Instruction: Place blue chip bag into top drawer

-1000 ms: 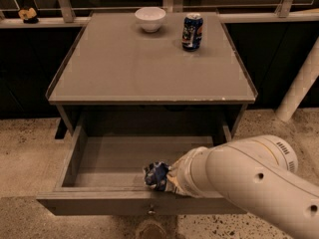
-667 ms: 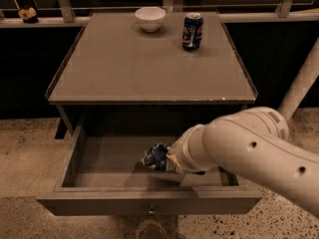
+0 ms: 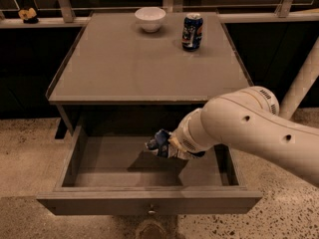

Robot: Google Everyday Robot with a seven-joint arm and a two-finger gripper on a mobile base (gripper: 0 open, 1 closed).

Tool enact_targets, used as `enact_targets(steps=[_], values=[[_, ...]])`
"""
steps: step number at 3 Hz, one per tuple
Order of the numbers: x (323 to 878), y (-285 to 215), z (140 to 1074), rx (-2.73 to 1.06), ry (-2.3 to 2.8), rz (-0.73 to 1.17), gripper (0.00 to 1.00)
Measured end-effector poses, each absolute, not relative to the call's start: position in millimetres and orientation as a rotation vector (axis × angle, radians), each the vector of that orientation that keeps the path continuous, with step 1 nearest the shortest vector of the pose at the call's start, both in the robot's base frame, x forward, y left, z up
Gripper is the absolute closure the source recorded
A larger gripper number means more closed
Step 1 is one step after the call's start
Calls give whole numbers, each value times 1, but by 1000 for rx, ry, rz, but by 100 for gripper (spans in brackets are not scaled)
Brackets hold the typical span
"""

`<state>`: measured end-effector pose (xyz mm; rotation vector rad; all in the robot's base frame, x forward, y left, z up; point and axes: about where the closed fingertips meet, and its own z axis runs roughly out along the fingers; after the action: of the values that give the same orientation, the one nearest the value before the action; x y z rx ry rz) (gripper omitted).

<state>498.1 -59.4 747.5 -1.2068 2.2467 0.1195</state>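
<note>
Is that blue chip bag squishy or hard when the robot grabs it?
Probably squishy: the blue chip bag looks crinkled in the gripper, above the open top drawer. Likely light too: it sticks out sideways without drooping.

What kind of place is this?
Probably an office break area or lab: a grey table with a white bowl and blue soda can, speckled floor. The gripper holds the crinkled dark-blue chip bag over the open grey drawer.

High front view, down onto table [image 3: 124, 68], hand [image 3: 167, 146] over top drawer [image 3: 149, 197]
</note>
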Motion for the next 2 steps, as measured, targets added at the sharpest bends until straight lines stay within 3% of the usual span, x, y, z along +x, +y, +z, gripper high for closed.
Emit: enact_targets(steps=[2], values=[[498,-59,748,-1207,2247,119,35]])
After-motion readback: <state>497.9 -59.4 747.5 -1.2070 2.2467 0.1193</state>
